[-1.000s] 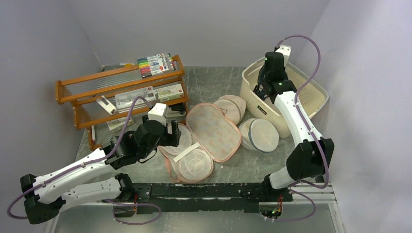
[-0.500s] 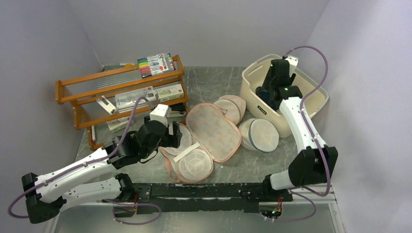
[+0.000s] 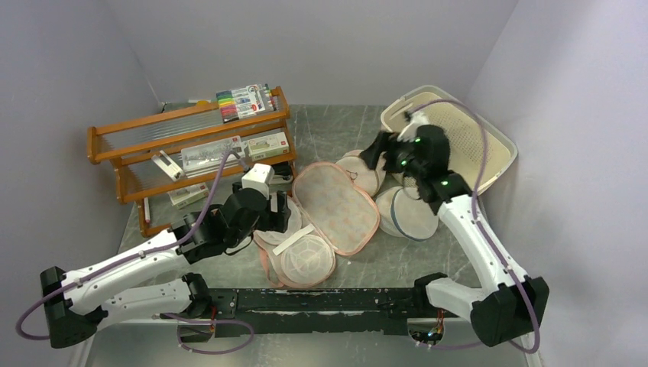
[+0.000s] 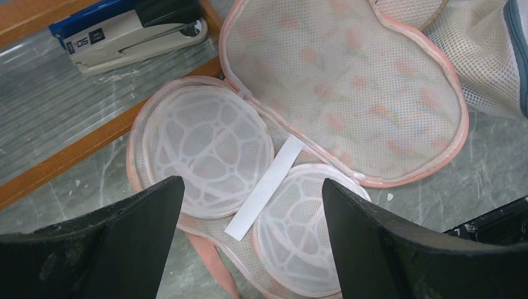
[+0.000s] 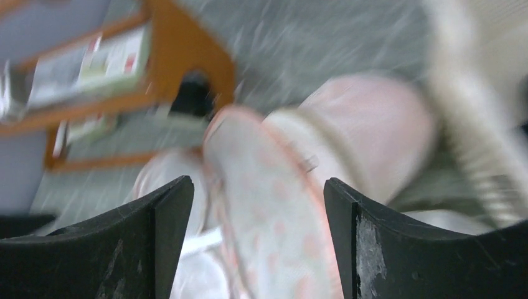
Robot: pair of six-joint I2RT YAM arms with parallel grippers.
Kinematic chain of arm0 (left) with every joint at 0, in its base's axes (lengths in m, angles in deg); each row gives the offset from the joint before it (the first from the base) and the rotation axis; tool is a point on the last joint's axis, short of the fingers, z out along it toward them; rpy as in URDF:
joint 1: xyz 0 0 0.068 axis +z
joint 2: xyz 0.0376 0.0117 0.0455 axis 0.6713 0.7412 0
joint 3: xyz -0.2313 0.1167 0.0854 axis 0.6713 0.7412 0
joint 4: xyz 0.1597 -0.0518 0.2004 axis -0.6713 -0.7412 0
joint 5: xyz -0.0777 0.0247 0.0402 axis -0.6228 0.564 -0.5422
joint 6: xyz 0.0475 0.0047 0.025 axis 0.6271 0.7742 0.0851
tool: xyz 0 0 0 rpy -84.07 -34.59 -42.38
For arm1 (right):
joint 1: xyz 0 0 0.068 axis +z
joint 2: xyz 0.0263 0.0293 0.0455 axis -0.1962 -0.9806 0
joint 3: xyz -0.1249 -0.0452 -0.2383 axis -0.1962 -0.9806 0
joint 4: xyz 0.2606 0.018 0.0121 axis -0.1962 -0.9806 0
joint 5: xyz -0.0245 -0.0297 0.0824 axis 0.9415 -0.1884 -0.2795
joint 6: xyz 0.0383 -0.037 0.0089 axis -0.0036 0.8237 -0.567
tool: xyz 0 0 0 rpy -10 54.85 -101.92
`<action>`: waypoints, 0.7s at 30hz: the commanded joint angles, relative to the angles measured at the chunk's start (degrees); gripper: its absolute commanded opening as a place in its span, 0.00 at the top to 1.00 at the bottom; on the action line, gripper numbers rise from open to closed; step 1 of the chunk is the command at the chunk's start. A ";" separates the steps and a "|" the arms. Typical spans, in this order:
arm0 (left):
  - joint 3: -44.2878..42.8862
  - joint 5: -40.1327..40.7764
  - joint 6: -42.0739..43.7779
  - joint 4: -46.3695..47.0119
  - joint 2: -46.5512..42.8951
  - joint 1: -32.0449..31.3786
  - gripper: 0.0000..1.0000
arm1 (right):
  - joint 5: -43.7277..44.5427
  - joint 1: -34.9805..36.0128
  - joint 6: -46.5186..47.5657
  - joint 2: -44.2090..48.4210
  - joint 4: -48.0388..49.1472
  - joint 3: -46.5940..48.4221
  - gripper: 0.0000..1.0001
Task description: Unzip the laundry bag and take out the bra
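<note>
left gripper [image 4: 252, 184]: jaws wide, nothing held. it hangs over the near half of the laundry bag [image 4: 342, 81], which lies unzipped and folded open on the table [image 3: 336, 130]. from the left wrist i see the two white cage cups [image 4: 208, 149] of that half below the fingers, with the white strap [image 4: 264, 187] joining them in the gap.

right gripper [image 5: 258, 187]: jaws wide, nothing held. that view is blurred. the floral flap of the bag runs up between the fingers, well below them. from above, this gripper sits over the pale pink dome bag [image 3: 365, 172], just beyond the flap's far edge.

the flap lies flat with its mesh lining up, pink edging all round, and the flower print showing through faintly.

writing: the stapler [image 4: 134, 31] on the rack's low shelf has a dark label with white letters, too small for me to read surely. the marker box [image 3: 244, 101] on top of the orange rack [image 3: 153, 126] has print i cannot make out.

containers: a round white bag with a blue rim [image 3: 413, 214] sits right of the flap, touching it. the cream basket [image 3: 470, 126] stands at far right, its near side hidden by the right arm, so i cannot tell what it holds.
</note>
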 commanded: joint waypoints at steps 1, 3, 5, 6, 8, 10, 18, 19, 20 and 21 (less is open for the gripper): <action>-0.36 -2.09 0.76 3.27 1.83 0.42 0.07 | -3.19 11.34 1.42 -0.27 -3.01 -4.32 0.23; -0.48 -2.55 0.78 3.74 2.49 0.43 0.07 | 2.90 14.40 1.58 0.00 -6.10 -5.92 0.23; -0.63 -2.99 0.78 4.04 2.89 0.40 0.07 | 6.96 16.24 0.58 0.61 -9.15 -7.74 0.27; -0.62 -3.12 0.83 4.14 3.04 0.38 0.07 | 8.74 16.26 0.13 1.30 -10.35 -8.64 0.27; -0.43 -3.39 0.85 4.52 3.19 0.43 0.07 | 10.57 16.21 0.04 3.04 -10.70 -10.54 0.27; -0.33 -3.54 1.06 5.04 3.37 0.43 0.07 | 12.83 16.19 -0.12 3.82 -10.57 -11.34 0.25; -2.03 -3.73 0.86 3.68 4.22 0.43 0.08 | 20.44 15.90 0.59 -6.79 -13.17 -6.51 0.30; -1.91 -3.72 0.69 3.37 3.68 0.43 0.08 | 21.75 15.80 0.44 -7.93 -13.86 -6.15 0.31; -1.71 -3.65 0.51 3.10 3.33 0.43 0.08 | 22.70 15.66 0.59 -8.71 -14.27 -5.95 0.32; -1.43 -3.52 0.34 2.79 2.85 0.43 0.08 | 23.54 15.51 0.71 -9.35 -14.45 -5.97 0.32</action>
